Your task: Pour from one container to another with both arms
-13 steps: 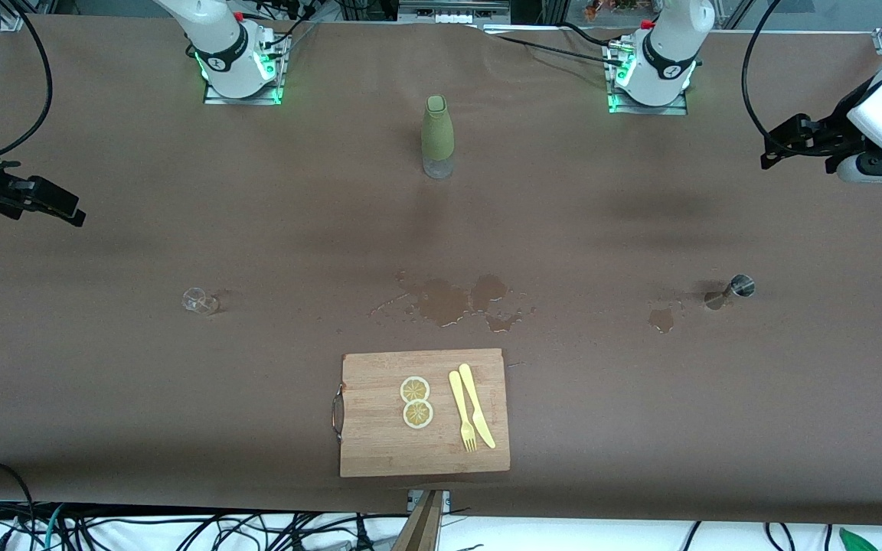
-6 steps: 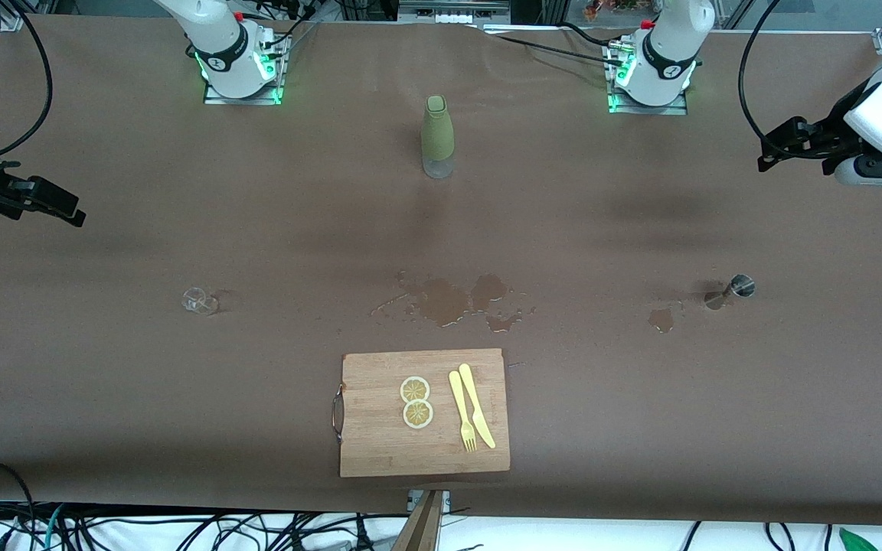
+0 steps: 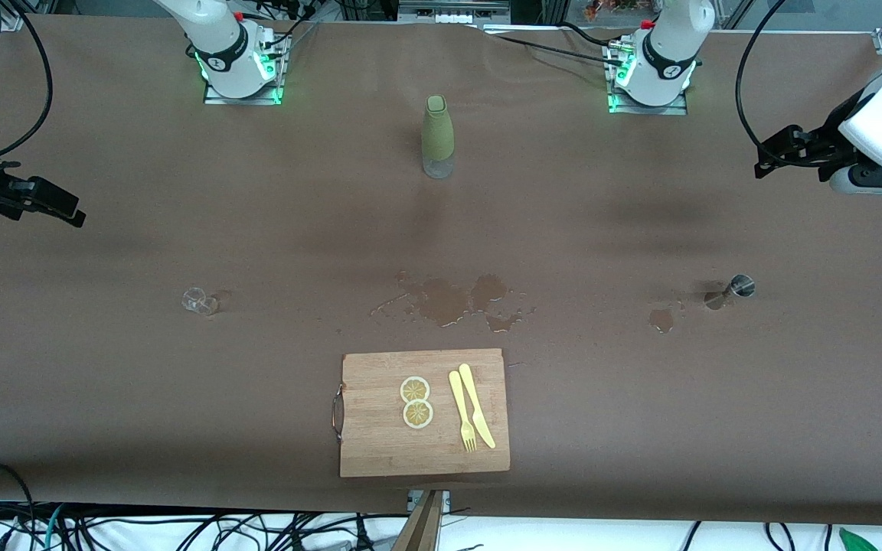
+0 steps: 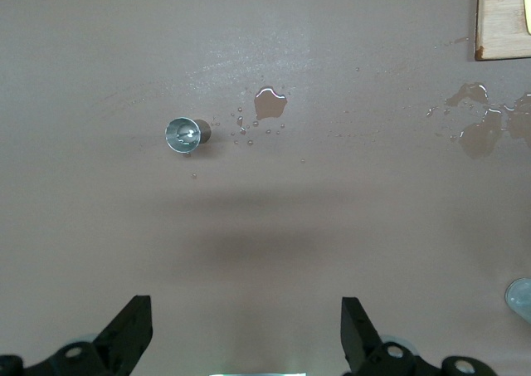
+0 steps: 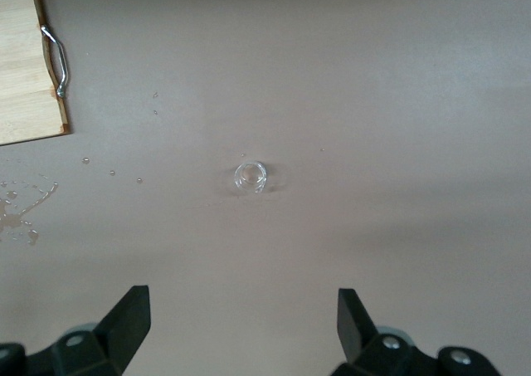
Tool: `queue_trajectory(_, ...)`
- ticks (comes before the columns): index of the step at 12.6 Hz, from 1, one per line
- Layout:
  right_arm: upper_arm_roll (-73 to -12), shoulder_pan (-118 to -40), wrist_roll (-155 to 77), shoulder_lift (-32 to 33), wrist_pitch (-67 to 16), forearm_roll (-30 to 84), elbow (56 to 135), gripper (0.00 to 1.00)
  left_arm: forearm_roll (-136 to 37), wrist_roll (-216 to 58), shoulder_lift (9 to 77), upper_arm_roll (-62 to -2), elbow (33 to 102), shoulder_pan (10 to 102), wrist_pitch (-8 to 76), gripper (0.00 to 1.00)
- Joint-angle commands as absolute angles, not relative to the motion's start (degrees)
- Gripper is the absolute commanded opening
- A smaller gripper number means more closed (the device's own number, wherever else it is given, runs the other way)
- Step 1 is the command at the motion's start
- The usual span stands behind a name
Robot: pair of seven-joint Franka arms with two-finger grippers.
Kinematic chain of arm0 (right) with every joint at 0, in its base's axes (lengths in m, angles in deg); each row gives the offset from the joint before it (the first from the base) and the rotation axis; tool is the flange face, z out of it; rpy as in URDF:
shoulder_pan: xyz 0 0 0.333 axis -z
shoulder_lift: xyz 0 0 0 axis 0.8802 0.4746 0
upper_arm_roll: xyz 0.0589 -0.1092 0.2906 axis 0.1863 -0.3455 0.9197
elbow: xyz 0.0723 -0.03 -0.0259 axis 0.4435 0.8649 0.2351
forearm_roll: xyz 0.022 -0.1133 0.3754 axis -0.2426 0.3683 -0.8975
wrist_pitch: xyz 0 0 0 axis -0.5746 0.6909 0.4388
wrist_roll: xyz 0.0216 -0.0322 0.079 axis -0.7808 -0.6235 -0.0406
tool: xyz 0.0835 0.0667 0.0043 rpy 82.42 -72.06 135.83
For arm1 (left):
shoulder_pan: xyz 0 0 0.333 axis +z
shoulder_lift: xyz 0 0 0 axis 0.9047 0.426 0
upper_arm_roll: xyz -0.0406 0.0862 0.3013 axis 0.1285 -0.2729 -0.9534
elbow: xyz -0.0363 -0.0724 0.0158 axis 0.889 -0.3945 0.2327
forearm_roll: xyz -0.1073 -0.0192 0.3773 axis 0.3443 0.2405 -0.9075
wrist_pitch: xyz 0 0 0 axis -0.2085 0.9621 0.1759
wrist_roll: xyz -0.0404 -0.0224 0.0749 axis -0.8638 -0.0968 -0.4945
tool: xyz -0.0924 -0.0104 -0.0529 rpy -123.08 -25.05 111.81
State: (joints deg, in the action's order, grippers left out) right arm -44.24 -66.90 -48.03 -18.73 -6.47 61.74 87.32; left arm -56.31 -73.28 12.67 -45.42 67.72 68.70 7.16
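Over the table's end, the left gripper [image 3: 764,157] hangs high, jaws wide, empty

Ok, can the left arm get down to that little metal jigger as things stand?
Probably yes: the left gripper hangs open above bare table, the metal jigger stands alone beside a small puddle, and nothing blocks the way.
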Motion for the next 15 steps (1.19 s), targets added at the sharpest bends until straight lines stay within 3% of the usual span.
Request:
queue_trajectory(1,-44.0,-66.8,-47.4,-19.9,-7.2,62.2,88.5,1.0,-56.9,-74.4,13.0,-46.0,67.4,67.8,7.8,1.0)
queue_trajectory(15,-44.0,-66.8,-47.4,-19.9,-7.2,62.2,88.4,1.0,-56.9,-76.8,13.0,-44.7,67.4,67.9,7.8,1.0)
